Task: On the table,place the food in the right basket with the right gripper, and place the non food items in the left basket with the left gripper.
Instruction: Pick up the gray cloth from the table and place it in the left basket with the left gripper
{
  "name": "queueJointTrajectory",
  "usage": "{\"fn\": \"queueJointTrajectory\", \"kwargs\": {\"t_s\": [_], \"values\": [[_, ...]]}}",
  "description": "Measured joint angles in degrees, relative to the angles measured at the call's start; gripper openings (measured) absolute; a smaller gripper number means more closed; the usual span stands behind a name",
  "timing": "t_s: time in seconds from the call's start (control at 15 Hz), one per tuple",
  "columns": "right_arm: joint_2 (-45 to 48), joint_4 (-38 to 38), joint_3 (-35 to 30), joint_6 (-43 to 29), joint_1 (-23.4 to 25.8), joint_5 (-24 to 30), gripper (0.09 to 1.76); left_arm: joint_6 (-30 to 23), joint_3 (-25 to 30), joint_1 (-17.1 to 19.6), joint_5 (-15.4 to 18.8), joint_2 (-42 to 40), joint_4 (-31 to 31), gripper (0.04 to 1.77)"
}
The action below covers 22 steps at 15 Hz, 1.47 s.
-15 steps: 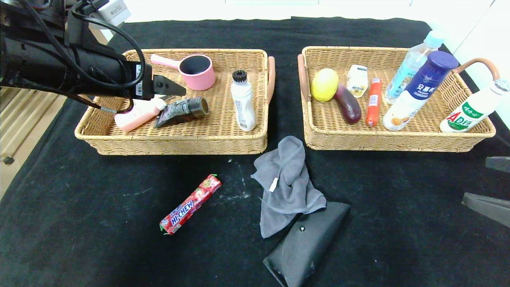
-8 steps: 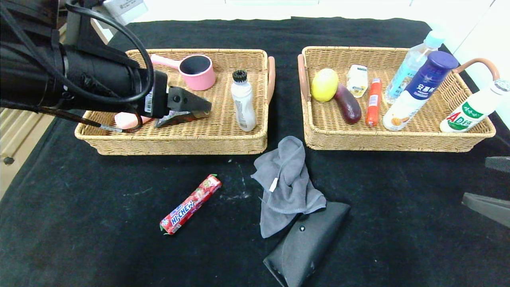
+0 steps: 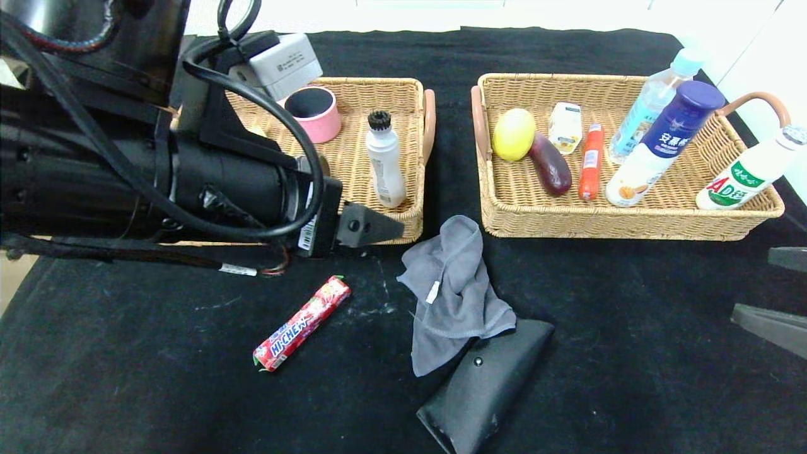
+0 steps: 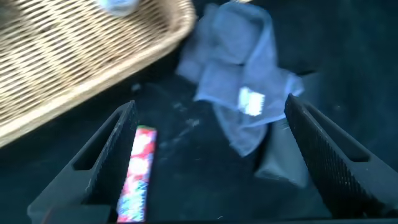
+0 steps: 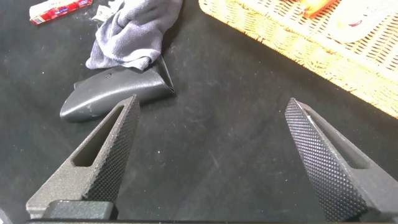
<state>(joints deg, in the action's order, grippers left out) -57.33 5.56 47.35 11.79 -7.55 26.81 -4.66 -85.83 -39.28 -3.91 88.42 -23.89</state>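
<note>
A red Hi-Chew candy stick [image 3: 301,323] lies on the black table in front of the left basket [image 3: 378,82]. A grey cloth [image 3: 451,290] lies at the centre, partly over a black glasses case [image 3: 482,384]. My left gripper [image 3: 372,230] is open and empty, hovering at the left basket's front right corner, just left of the cloth. In the left wrist view, the candy [image 4: 137,174], the cloth [image 4: 239,81] and the case [image 4: 283,155] lie below the gripper [image 4: 210,106]. My right gripper [image 3: 778,293] is open and empty, parked at the right edge.
The left basket holds a pink cup [image 3: 312,113] and a white bottle [image 3: 384,161]; my arm hides the rest. The right basket [image 3: 630,227] holds a lemon [image 3: 514,133], an eggplant [image 3: 550,165], a sausage [image 3: 591,161] and several bottles.
My left arm has swung from over the left basket's left side toward the front and right, to the basket's front corner near the cloth. The right arm has not moved.
</note>
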Motion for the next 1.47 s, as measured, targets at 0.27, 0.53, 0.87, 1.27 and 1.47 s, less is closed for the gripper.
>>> {"fn": "queueJointTrajectory", "kwargs": {"t_s": [0.27, 0.53, 0.87, 1.27, 1.47], "values": [[0.0, 0.0, 0.0, 0.0, 0.0, 0.0, 1.71, -0.7, 2.8, -3.7, -2.8, 2.5, 4.5, 1.71], [0.0, 0.0, 0.0, 0.0, 0.0, 0.0, 1.71, -1.8, 3.1, -5.0, -3.3, 5.9, 4.8, 1.71], [0.0, 0.0, 0.0, 0.0, 0.0, 0.0, 1.71, -3.4, 3.3, -7.1, -5.5, 9.6, 7.8, 1.71], [0.1, 0.0, 0.0, 0.0, 0.0, 0.0, 1.71, -3.7, 3.8, -8.6, -6.6, 13.0, 8.9, 1.72], [0.1, 0.0, -0.1, 0.0, -0.1, 0.0, 1.71, -3.7, 3.8, -9.6, -9.6, 15.0, 11.3, 1.72]]}}
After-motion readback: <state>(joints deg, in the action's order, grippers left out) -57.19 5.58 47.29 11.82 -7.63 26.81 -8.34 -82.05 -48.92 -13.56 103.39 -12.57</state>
